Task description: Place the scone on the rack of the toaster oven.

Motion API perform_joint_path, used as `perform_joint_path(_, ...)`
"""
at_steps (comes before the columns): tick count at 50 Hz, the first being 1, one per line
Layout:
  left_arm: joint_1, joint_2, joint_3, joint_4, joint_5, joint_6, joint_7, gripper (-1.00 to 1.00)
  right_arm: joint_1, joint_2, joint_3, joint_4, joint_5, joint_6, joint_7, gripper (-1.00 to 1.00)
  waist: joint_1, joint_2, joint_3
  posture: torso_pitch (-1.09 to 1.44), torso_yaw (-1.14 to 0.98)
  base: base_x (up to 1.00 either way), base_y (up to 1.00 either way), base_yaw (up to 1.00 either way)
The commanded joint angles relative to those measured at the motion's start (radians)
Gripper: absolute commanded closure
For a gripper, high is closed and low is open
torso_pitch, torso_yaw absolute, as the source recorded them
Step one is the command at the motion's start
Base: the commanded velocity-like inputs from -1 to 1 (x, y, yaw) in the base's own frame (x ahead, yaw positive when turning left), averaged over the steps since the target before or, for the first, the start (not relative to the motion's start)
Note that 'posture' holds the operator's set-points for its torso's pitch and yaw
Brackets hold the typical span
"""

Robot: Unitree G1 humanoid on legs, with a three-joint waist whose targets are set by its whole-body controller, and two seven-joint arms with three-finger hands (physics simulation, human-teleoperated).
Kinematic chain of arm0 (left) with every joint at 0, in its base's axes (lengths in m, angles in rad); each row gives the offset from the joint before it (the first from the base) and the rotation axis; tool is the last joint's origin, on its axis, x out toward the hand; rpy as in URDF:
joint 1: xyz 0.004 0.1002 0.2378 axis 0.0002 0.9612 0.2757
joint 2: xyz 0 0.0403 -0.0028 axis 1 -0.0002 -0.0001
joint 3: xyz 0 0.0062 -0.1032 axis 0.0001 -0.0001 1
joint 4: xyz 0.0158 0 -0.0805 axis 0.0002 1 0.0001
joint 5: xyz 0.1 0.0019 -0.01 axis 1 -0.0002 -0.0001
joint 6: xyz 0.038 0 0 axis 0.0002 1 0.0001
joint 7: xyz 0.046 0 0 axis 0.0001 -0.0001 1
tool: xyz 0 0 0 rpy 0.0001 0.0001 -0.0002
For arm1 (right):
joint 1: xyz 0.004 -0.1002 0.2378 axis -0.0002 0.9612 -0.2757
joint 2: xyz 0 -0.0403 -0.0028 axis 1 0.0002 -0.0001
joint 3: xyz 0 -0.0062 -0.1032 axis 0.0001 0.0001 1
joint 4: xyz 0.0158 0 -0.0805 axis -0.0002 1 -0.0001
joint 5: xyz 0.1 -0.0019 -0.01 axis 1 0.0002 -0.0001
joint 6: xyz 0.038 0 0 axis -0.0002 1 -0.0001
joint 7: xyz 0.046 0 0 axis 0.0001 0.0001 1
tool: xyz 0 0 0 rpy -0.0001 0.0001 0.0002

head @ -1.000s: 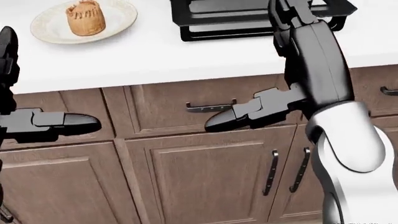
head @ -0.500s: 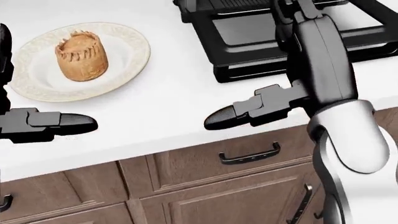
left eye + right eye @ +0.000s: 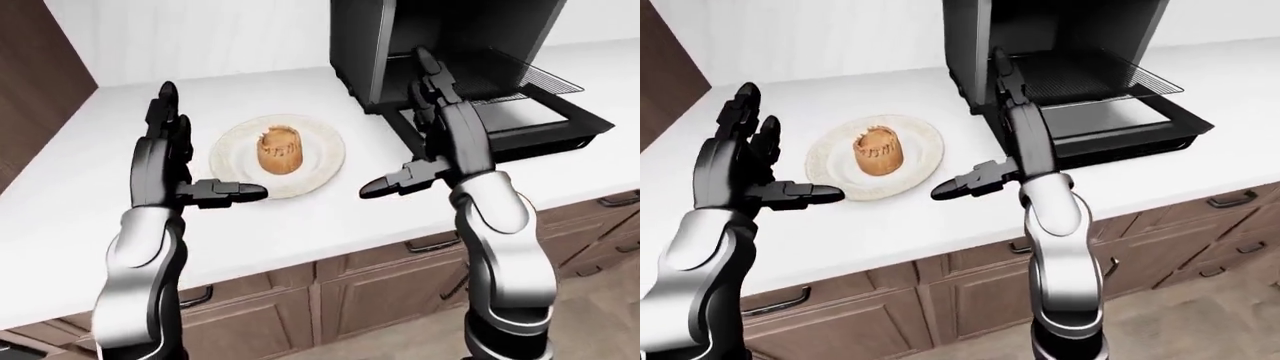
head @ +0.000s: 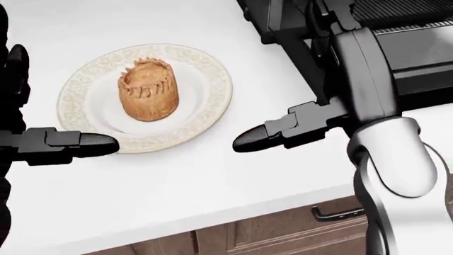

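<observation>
1. We see a white bench [image 3: 300,225] above brown cabinets.
2. Between our left hand [image 3: 165,161] and right hand [image 3: 430,127], a patterned plate [image 3: 318,161] rests on it.
3. Beyond our right hand stands the open black toaster oven [image 3: 450,45].

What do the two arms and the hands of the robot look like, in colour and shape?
Both arms have glossy white rounded forearms and black elbows. The left hand and the right hand are black, each with three thick segmented fingers whose tips are rounded. A blocky dark grey joint leads to each thumb. No cables or markings show.
</observation>
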Motion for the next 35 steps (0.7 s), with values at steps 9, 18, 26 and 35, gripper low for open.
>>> perform_joint_path(9, -0.032, 0.011, 0.007, -0.054, 0.003, -0.045, 0.004, -1.0, -0.018, -0.008, -0.01, -0.044, -0.013, -0.036, -0.003, -1.0, 0.004, 0.01, -0.024, 0.0, 0.0, 0.0, 0.0, 0.4)
perform_joint_path(18, -0.017, 0.014, 0.021, -0.069, -0.004, -0.041, -0.004, -1.0, -0.012, -0.002, -0.009, -0.045, -0.014, -0.041, -0.003, -1.0, -0.003, 0.051, -0.023, 0.0, 0.0, 0.0, 0.0, 0.45)
perform_joint_path(26, -0.035, 0.018, 0.016, -0.063, -0.003, -0.034, 0.0, -1.0, -0.027, -0.008, -0.006, -0.034, -0.033, -0.035, -0.005, -1.0, -0.003, 0.058, -0.013, 0.0, 0.0, 0.0, 0.0, 0.31)
perform_joint_path(35, -0.029, 0.013, 0.011, -0.052, 0.001, -0.051, 0.005, -1.0, -0.03, -0.006, 0.013, -0.042, -0.081, -0.012, 0.029, -1.0, 0.006, 0.011, -0.017, 0.0, 0.0, 0.0, 0.0, 0.0)
